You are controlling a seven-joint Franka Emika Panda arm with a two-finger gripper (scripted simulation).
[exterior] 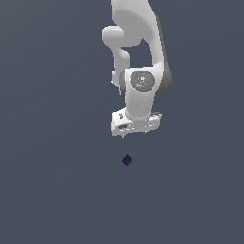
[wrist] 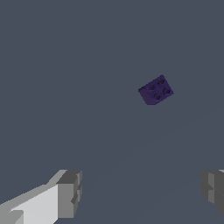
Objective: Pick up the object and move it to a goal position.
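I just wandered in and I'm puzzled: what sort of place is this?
Probably a computer simulation, not a real room: a flat, featureless grey floor, a smooth white robot arm, and one tiny purple cube.

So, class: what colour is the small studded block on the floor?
Dark purple; the block shows best in the wrist view.

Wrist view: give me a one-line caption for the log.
Open gripper hovers with the small dark purple studded cube lying ahead, outside the fingers.

One purple cube [exterior: 126, 160], one white arm [exterior: 138, 62] and one pincer [exterior: 134, 135].
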